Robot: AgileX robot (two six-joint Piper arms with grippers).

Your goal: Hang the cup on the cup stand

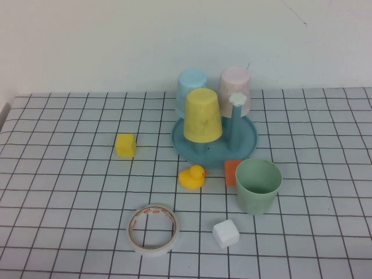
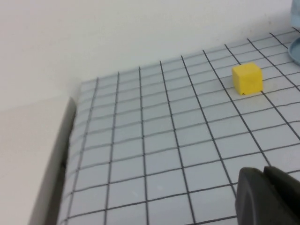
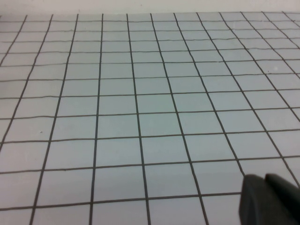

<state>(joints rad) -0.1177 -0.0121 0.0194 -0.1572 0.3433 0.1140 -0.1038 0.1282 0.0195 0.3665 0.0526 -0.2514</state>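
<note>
Gridded worktop (image 1: 70, 174). One cup stand (image 1: 247, 142) at back centre carrying three upturned cups: yellow cup (image 1: 203, 115) on a front post, light blue cup (image 1: 190, 86), pink cup (image 1: 235, 87). One green cup (image 1: 258, 186) upright just in front. One tape roll (image 1: 153, 229), one duck (image 1: 192, 176), three cubes: yellow cube (image 1: 125, 145), orange cube (image 1: 232, 172), white cube (image 1: 225, 233). Left gripper (image 2: 269, 197) and right gripper (image 3: 272, 201) raised over bare worktop, jaws together, holding nothing.

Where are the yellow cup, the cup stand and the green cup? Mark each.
yellow cup (image 1: 203, 116), high view, middle of its side.
cup stand (image 1: 247, 141), high view, bare right rim of the base.
green cup (image 1: 256, 193), high view, outer wall.
</note>
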